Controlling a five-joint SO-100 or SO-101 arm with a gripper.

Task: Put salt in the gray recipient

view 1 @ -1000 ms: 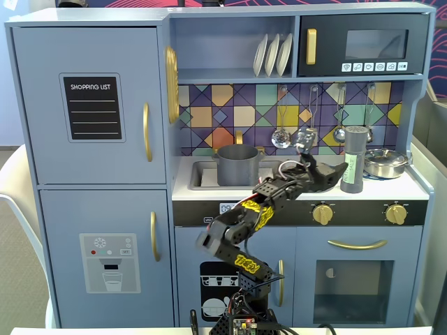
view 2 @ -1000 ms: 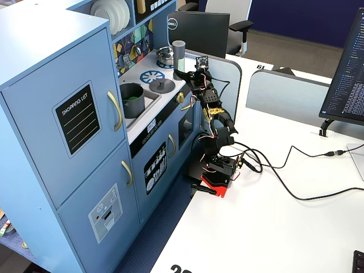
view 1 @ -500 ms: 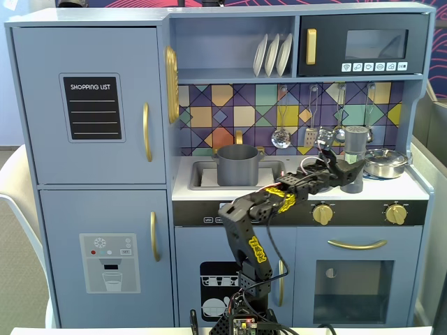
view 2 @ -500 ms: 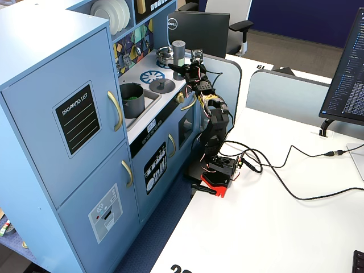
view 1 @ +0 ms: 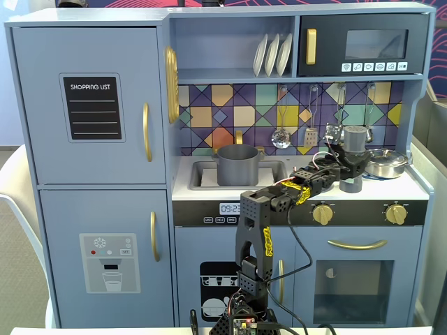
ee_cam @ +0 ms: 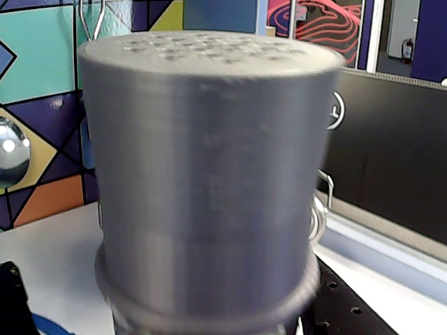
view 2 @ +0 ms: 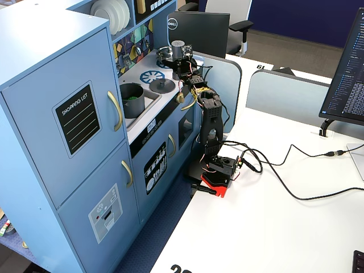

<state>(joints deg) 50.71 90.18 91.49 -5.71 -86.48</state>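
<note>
The salt (view 1: 355,142) is a tall dark-gray shaker standing upright on the right of the toy kitchen counter. It fills the wrist view, with its holed top (ee_cam: 209,49) showing. My gripper (view 1: 351,166) reaches in around its lower body and is open. One black finger (ee_cam: 8,296) stands apart from the salt at the left, and the other (ee_cam: 346,307) lies close at the right. The gray recipient (view 1: 238,165) sits in the sink, well to the left of the gripper in a fixed view, and shows as a pot (view 2: 132,98) with something green inside.
A shiny steel pan (view 1: 385,162) stands just right of the salt. A flat gray lid (view 2: 162,85) lies on the stove ring between the sink and the salt. Ladles (view 1: 281,136) hang on the tiled back wall. The shelf and microwave (view 1: 363,45) overhang the counter.
The arm has stretched rightward and farther over the counter, bringing the gripper from the middle of the counter to the salt. The salt and the pot have stayed in place.
</note>
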